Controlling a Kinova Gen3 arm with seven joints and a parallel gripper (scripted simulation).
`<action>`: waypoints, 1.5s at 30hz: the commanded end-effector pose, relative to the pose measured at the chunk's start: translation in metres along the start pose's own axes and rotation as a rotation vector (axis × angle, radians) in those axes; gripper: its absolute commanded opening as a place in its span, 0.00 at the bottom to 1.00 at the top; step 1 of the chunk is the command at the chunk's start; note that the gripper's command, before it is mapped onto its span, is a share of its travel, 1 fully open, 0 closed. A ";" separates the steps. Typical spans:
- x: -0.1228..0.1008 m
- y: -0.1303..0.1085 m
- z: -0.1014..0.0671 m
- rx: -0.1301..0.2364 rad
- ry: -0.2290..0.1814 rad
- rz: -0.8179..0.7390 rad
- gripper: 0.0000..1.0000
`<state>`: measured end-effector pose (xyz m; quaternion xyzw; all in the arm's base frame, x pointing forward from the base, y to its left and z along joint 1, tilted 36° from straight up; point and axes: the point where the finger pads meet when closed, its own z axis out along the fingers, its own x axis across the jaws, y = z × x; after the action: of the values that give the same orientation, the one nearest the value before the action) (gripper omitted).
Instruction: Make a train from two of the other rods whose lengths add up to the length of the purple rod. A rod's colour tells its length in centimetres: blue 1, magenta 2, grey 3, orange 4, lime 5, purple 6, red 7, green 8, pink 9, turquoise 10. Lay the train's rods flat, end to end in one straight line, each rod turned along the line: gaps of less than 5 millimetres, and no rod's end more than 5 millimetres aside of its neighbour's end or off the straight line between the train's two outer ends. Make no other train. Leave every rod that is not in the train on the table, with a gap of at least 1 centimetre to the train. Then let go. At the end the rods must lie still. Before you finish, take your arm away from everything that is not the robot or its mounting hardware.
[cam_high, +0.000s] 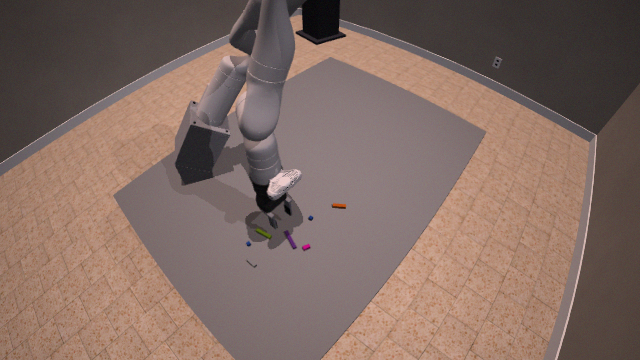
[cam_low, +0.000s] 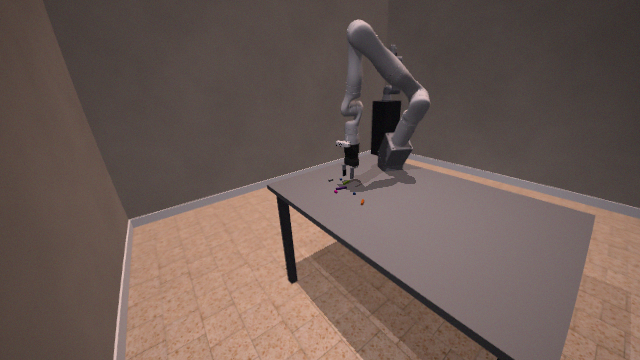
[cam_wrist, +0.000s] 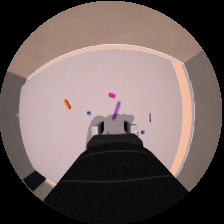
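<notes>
Seven rods lie on the grey table (cam_high: 380, 130), all near the front-left part in top view. Going left to right in top view: a blue rod (cam_high: 248, 244) furthest left, then a thin grey rod (cam_high: 251, 263) a bit nearer the table edge & hard to make out vs the tabletop. Next the lime rod (cam_high: 263, 233), flat, angled, inside the arm's shadow. Gripper (cam_high: 280, 216) hangs above the table btwn lime and purple, pointing down, fingers spread wide w/ nothing btwn them; can't tell from the views how far off the surface the tips are. Purple rod (cam_high: 290, 239) lies flat just right of the lime one, angled, apart from it. Magenta rod (cam_high: 306, 247) sits just beside the purple rod's near end, small gap, not in line w/ it. A 2nd blue rod (cam_high: 310, 218) lies further back, apart from the others. Orange rod (cam_high: 339, 205) is furthest right, well apart from the cluster. No two rods touch end to end. Wrist view shows purple (cam_wrist: 116, 110) straight ahead of the fingers, magenta (cam_wrist: 112, 94) beyond it, orange (cam_wrist: 67, 103) off left.
</notes>
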<state>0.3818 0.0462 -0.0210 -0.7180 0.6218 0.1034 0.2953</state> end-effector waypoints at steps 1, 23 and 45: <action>0.000 0.000 0.000 0.001 0.001 0.000 1.00; -0.003 -0.002 0.000 0.000 0.000 -0.053 1.00; -0.048 -0.028 -0.001 -0.003 -0.009 -0.864 1.00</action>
<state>0.3934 0.0849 0.0075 -0.9048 0.2886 -0.0097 0.3131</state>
